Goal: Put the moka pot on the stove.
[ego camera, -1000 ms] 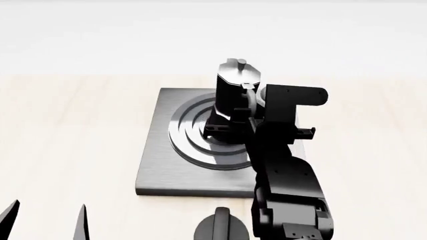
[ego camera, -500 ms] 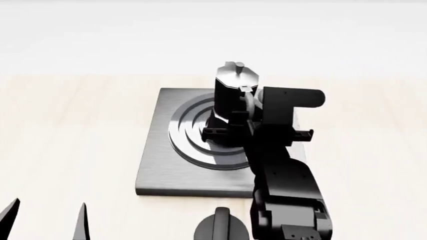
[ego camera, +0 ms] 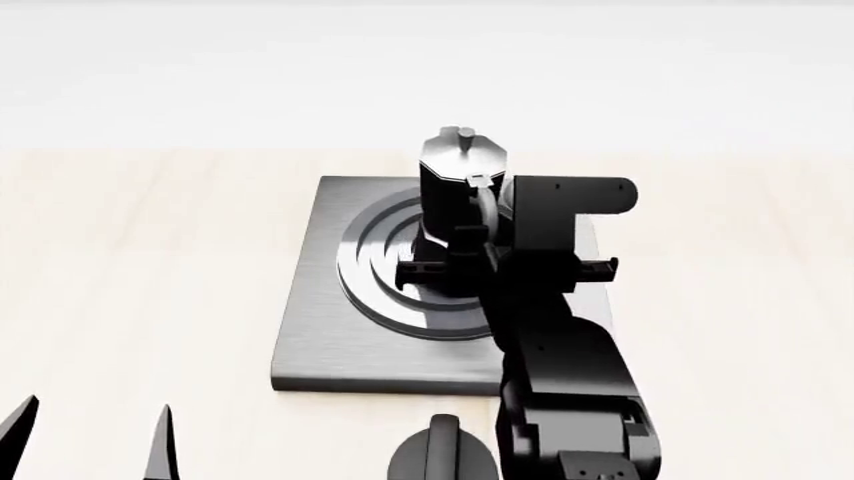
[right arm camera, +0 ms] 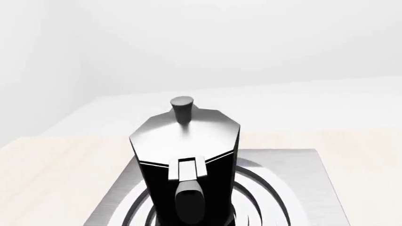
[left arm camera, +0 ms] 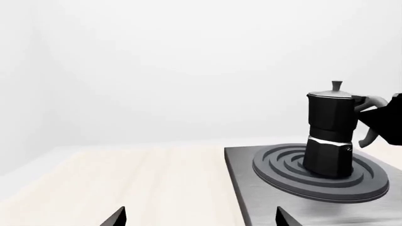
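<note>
The moka pot (ego camera: pixel 458 185), black and faceted with a silver lid, stands upright over the middle of the ring burner (ego camera: pixel 387 275) of the grey stove (ego camera: pixel 314 340). It also shows in the left wrist view (left arm camera: pixel 330 136) and in the right wrist view (right arm camera: pixel 185 150). I cannot tell whether its base touches the burner. My right gripper (ego camera: pixel 489 218) is shut on the pot's handle (right arm camera: pixel 188 202); its fingers are hidden in the right wrist view. My left gripper (ego camera: pixel 91 440) is open and empty, low at the near left, away from the stove.
A black round knob (ego camera: pixel 438 455) lies on the light wooden table (ego camera: pixel 134 250) just in front of the stove's near edge (ego camera: pixel 387 380). My right arm (ego camera: pixel 561 370) reaches over the stove's right part. A white wall stands behind.
My right gripper has carried the moka pot a little to the left, towards the burner's middle. The left gripper has not moved.
</note>
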{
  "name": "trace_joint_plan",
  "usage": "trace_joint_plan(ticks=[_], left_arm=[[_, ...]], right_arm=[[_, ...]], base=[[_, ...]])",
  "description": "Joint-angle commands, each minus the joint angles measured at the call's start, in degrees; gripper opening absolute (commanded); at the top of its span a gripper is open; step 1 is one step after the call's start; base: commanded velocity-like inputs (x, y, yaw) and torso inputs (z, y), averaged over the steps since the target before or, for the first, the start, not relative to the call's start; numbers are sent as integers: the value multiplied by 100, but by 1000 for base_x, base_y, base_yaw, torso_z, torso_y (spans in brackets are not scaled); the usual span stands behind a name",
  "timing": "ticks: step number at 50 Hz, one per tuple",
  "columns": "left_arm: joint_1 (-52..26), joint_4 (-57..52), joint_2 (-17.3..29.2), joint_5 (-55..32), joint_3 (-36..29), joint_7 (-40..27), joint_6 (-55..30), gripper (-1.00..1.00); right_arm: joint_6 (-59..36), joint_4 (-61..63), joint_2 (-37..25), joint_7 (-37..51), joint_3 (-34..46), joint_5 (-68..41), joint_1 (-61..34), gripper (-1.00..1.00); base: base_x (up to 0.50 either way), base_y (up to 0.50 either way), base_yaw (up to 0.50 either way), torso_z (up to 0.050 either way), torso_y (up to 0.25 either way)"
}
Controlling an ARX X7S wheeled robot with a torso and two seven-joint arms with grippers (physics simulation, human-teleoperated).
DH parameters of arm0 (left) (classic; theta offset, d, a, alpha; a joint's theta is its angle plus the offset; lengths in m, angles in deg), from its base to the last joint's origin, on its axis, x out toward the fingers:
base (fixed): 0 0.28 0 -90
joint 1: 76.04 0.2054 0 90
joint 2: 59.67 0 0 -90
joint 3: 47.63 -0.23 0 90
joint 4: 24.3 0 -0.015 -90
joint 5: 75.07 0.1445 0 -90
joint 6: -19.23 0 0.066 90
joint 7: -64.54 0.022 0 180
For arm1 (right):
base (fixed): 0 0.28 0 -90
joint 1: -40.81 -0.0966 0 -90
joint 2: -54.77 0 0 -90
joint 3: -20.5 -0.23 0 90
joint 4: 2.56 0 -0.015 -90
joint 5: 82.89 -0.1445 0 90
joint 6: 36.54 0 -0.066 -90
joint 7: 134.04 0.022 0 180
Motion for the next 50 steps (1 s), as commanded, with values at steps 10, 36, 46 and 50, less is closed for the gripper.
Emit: trace_joint_plan(ticks=[10,36,46,50], left_arm=[[17,-41,14,-50,24,11,3,100],[-45,35,29,-67,-22,-10,13,100],[-46,18,47,-72,-40,-22,10,100],[-45,19,51,-82,-40,-27,15,100]], right_arm=[[250,-78,36,-195,476,-435,261,100],[602,-78,35,-503,581,-505,388,100],[808,-78,35,-491,112,2,478,100],[963,-77,35,-483,75,54,525,100]], base=[[0,0,1,0,0],[0,0,0,0,0],[0,0,0,0,0],[0,0,0,0,0]])
